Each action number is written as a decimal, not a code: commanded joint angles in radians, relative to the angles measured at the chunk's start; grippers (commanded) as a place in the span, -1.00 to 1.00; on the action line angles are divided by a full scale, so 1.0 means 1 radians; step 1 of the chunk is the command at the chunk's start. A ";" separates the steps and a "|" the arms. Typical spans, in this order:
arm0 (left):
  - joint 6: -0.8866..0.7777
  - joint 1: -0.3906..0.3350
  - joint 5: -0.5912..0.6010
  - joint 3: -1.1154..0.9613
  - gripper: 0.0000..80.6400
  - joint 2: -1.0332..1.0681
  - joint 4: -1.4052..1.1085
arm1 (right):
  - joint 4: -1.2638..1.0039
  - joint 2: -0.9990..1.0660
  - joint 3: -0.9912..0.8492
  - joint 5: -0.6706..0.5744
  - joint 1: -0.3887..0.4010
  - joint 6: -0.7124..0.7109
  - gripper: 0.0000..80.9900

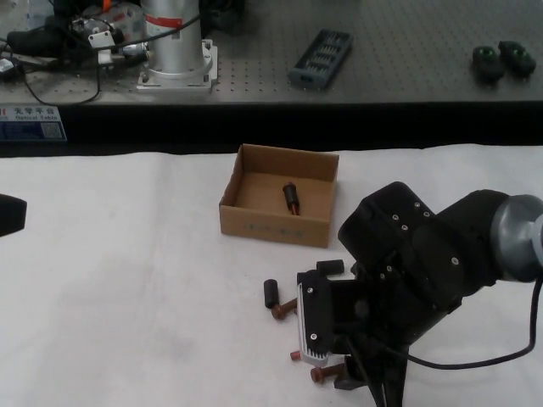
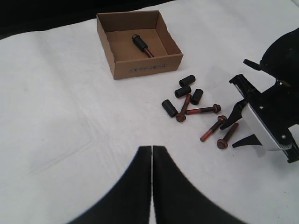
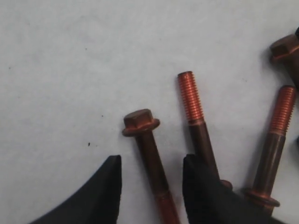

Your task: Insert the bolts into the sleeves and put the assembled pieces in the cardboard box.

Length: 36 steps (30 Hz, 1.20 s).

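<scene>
Right gripper (image 3: 152, 161) low over bolt pile (image 2: 201, 110), fingers (image 3: 105, 186) apart, straddling one bolt (image 3: 141, 128). Shaft runs between fingers, head away from wrist, so squeeze meets shaft crosswise. Left gripper (image 2: 152, 156) closed, empty, well apart. Right arm nearer. Cardboard box (image 1: 273, 227) beyond pile, sleeves (image 2: 183, 92) between.

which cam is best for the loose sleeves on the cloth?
Left wrist view: four loose sleeves lie in plain sight, nothing in front. The high view shows three; the right arm blocks that patch. The right wrist view frames bolts close up.
</scene>
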 commanded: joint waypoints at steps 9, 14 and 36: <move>0.039 -0.003 -0.007 -0.001 -0.99 0.003 -0.005 | -0.005 0.042 -0.002 -0.036 -0.007 -0.001 -0.21; 0.039 -0.003 -0.007 -0.001 -0.99 0.003 -0.005 | -0.005 0.044 -0.002 -0.041 -0.007 -0.001 -0.27; 0.036 -0.003 -0.007 0.088 -0.99 0.003 -0.011 | 0.063 -0.061 -0.004 -0.006 -0.007 0.067 -0.95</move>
